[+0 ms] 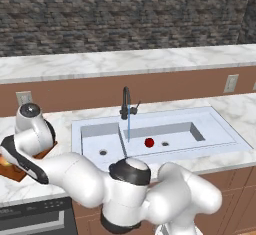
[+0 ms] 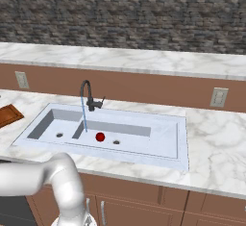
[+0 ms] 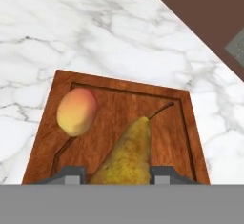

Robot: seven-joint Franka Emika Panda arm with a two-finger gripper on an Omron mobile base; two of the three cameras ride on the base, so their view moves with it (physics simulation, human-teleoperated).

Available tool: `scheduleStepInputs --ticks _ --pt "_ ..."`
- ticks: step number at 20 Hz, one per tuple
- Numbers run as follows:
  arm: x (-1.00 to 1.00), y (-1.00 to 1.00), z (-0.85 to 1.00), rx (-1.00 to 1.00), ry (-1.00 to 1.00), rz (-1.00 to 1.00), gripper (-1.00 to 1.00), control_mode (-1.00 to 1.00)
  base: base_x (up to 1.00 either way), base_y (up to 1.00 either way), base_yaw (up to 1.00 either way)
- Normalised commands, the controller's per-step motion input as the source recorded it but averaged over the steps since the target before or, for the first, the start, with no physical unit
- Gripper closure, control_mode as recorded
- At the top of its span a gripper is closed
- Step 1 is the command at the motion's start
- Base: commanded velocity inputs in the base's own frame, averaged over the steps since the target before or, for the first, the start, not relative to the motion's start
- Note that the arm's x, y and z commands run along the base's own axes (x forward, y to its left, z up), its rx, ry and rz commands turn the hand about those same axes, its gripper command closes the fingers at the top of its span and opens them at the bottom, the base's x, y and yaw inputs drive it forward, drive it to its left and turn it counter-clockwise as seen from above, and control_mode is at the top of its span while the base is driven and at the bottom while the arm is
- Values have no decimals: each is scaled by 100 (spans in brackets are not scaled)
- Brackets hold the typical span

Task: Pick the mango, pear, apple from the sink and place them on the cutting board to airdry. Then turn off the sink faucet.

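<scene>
We've got the claw [image 3: 118, 176] clamped on the pear [image 3: 125, 155] over the cutting board [image 3: 170, 123]; set it beside the mango [image 3: 76, 111], release gently.

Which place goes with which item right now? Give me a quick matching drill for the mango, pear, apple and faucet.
Things:
1. mango
2. pear
3. apple
4. sink faucet

States:
A. lying in the sink basin near a drain
B. running water
C. between the tool fingertips, over the cutting board
D. lying free on the cutting board

Pairs: 1-D, 2-C, 3-A, 4-B
</scene>
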Motion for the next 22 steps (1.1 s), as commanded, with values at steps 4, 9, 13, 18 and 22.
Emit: scheduleStepInputs --ticks 4,9,13,18,22 --pt "15 11 -20 0 0 0 100 -100 0 0 0" --pt "9 14 -20 0 0 0 100 -100 0 0 0" --pt "10 17 -26 0 0 0 100 -100 0 0 0" --pt "9 12 -24 0 0 0 100 -100 0 0 0" --pt "12 11 -26 0 0 0 100 -100 0 0 0"
